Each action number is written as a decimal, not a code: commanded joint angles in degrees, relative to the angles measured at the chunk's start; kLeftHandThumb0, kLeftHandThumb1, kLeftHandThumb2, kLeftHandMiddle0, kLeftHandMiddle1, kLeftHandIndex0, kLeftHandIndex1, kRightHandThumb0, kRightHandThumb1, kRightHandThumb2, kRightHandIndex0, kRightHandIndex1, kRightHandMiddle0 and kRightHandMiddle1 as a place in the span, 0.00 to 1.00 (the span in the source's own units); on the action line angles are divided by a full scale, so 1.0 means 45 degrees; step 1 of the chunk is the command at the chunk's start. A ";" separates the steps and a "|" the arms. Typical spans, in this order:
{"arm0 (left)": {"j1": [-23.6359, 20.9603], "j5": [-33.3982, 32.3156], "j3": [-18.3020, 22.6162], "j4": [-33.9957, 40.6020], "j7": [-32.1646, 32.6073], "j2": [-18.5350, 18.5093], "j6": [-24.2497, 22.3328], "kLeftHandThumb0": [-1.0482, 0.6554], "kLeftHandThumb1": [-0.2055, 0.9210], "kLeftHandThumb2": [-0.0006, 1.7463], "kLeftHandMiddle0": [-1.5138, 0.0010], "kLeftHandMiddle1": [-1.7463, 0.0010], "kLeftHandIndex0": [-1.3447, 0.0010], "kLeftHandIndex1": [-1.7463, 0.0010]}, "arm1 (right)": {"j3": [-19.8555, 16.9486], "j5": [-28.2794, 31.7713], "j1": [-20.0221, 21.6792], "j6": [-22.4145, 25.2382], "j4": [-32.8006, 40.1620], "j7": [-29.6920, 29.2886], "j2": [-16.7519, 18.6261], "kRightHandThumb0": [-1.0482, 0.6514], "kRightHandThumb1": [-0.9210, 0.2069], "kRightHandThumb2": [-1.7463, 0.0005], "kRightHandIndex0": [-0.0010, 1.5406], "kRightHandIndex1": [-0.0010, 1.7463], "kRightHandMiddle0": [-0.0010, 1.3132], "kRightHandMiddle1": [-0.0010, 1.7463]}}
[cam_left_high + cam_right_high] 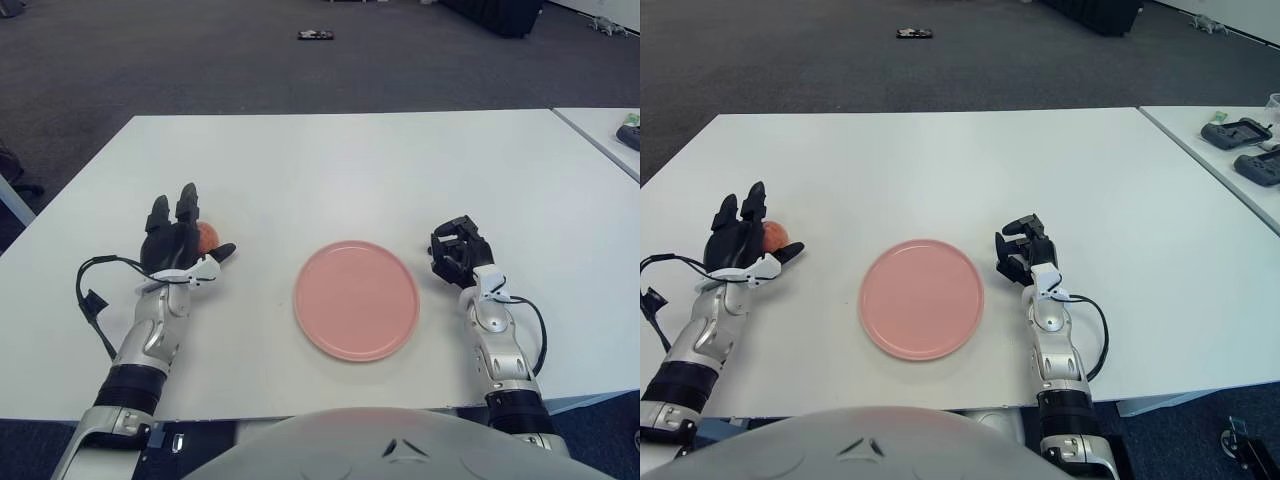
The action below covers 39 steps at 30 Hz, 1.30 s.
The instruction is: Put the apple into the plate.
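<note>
Left eye view: apple [207,236] sat on table [330,170], left of plate [356,299], just beyond my left hand [177,243], fingers spread, nothing gripped. My right hand [457,250] lay curled, empty, right of plate, well farther off.

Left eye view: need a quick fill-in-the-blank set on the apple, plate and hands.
1. The round pink plate holds ____.
2. The small red-orange apple shows on the plate's ____ side.
3. The hand reaching around the apple with spread fingers is the ____ hand.
4. The right hand, beside the plate, has its fingers ____.

Missing words: nothing; left; left; curled
</note>
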<state>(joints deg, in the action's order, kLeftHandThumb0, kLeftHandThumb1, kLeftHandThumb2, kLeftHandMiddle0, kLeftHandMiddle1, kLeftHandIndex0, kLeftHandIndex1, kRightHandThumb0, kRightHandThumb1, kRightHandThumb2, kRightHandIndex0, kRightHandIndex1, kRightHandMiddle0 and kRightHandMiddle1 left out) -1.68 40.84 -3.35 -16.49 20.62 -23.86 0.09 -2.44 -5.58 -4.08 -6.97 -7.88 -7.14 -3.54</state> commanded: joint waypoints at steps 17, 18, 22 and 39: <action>-0.1647 0.1012 -0.1570 -0.1214 0.0893 -0.0672 0.1027 0.00 0.74 0.37 1.00 1.00 1.00 1.00 | 0.0040 -0.0173 -0.0404 0.0502 0.0058 -0.0043 0.0005 0.39 0.22 0.50 0.33 0.80 0.26 1.00; -0.1696 0.1026 -0.1618 -0.1293 0.0931 -0.0677 0.1051 0.00 0.74 0.37 1.00 1.00 1.00 1.00 | 0.0045 -0.0174 -0.0417 0.0514 0.0077 -0.0046 0.0007 0.39 0.22 0.50 0.33 0.80 0.26 1.00; -0.2030 0.1086 -0.1994 -0.1824 0.0810 -0.0814 0.1444 0.00 0.74 0.39 1.00 1.00 1.00 1.00 | 0.0061 -0.0201 -0.0440 0.0641 0.0131 -0.0080 0.0006 0.39 0.22 0.50 0.32 0.79 0.26 1.00; -0.2806 0.0384 -0.3029 -0.1784 -0.5649 -0.1500 -0.0681 0.03 0.70 0.45 1.00 1.00 1.00 0.78 | -0.0036 -0.0080 -0.0491 0.0656 0.0166 -0.0044 -0.0046 0.40 0.19 0.52 0.31 0.80 0.24 1.00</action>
<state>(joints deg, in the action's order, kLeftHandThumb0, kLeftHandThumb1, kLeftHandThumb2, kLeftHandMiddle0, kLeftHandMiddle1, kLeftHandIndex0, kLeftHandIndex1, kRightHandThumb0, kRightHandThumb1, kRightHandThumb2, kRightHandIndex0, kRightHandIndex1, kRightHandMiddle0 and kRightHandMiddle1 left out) -16.45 43.67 -14.77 -27.79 9.84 -30.28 5.93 -2.29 -5.64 -5.31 -6.29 -6.26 -7.51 -3.55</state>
